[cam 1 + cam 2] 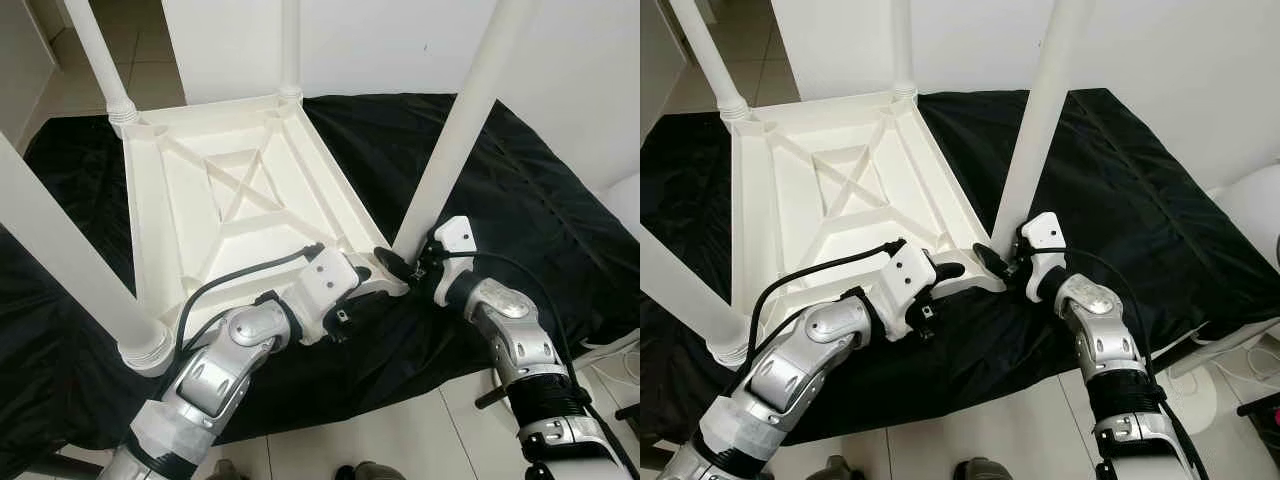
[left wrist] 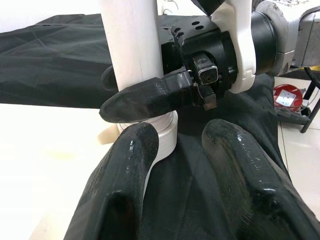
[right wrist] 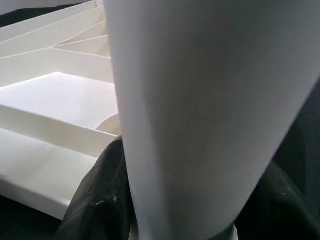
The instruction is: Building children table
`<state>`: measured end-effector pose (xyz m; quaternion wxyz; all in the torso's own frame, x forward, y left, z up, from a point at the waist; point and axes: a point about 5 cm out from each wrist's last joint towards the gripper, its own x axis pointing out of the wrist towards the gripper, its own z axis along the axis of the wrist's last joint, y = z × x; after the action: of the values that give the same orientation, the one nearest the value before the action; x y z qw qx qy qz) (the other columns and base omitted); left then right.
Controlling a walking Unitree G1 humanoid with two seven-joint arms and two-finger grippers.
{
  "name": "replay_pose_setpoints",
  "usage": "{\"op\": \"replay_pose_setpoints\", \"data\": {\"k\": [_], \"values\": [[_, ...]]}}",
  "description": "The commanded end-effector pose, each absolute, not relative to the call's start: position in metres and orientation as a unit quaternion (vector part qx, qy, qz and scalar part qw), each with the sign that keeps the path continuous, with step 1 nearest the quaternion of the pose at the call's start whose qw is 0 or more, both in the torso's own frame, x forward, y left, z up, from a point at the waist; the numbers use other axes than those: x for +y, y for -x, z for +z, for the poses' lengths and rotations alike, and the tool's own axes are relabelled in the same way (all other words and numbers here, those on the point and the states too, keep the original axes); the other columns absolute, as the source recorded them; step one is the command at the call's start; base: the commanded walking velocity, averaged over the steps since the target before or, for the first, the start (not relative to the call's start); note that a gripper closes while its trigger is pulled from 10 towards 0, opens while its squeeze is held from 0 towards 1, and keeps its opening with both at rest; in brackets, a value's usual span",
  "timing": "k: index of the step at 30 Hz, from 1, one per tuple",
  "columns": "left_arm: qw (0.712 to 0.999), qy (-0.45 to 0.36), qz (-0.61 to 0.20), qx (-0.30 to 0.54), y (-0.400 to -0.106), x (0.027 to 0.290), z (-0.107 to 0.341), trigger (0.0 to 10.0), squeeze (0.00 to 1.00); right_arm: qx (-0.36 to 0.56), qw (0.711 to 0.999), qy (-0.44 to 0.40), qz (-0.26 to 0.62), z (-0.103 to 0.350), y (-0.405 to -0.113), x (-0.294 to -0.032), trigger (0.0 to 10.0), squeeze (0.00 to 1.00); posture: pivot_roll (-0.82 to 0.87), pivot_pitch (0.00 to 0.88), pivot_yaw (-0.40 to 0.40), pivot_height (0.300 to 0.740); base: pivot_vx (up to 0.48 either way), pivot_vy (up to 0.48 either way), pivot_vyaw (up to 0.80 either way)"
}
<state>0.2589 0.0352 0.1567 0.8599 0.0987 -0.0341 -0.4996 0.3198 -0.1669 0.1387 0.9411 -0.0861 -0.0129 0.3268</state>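
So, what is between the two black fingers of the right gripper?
The round white plastic table leg, near its base; the right wrist view shows a finger on each side of it.

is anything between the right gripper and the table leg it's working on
Nothing visible: the right gripper has its fingers either side of the white leg just above its socket at the near corner of the upturned tabletop.
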Motion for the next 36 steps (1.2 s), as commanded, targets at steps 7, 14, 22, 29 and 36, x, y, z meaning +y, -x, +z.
{"op": "replay_pose_setpoints", "data": {"k": [7,14,22,29,36], "values": [[0.855,-0.098,-0.508,-0.025,-0.256,0.034,0.152,10.0,0.0,0.019,0.981,0.078,0.177,0.123,-0.317,-0.169,10.0,0.0,-0.1,0.073,-0.034,0.74,0.0,0.0,0.0],[0.854,-0.095,-0.511,-0.024,-0.255,0.031,0.152,10.0,0.0,0.033,0.995,0.044,0.088,0.115,-0.309,-0.164,10.0,0.0,-0.1,0.069,-0.026,0.74,0.0,0.0,0.0],[0.851,-0.107,-0.514,-0.022,-0.255,0.035,0.151,10.0,0.0,0.026,0.999,0.045,-0.007,0.107,-0.294,-0.14,10.0,0.0,-0.09,0.072,-0.021,0.74,0.0,0.0,0.0],[0.854,-0.111,-0.508,-0.016,-0.256,0.04,0.149,10.0,0.0,0.029,0.999,0.029,-0.017,0.109,-0.289,-0.128,10.0,0.0,-0.09,0.086,-0.015,0.74,0.0,0.0,0.0],[0.852,-0.114,-0.512,-0.016,-0.255,0.038,0.149,10.0,0.0,0.008,1.0,0.01,0.015,0.114,-0.283,-0.131,10.0,1.0,-0.09,0.085,-0.015,0.74,0.0,0.0,0.0]]}}
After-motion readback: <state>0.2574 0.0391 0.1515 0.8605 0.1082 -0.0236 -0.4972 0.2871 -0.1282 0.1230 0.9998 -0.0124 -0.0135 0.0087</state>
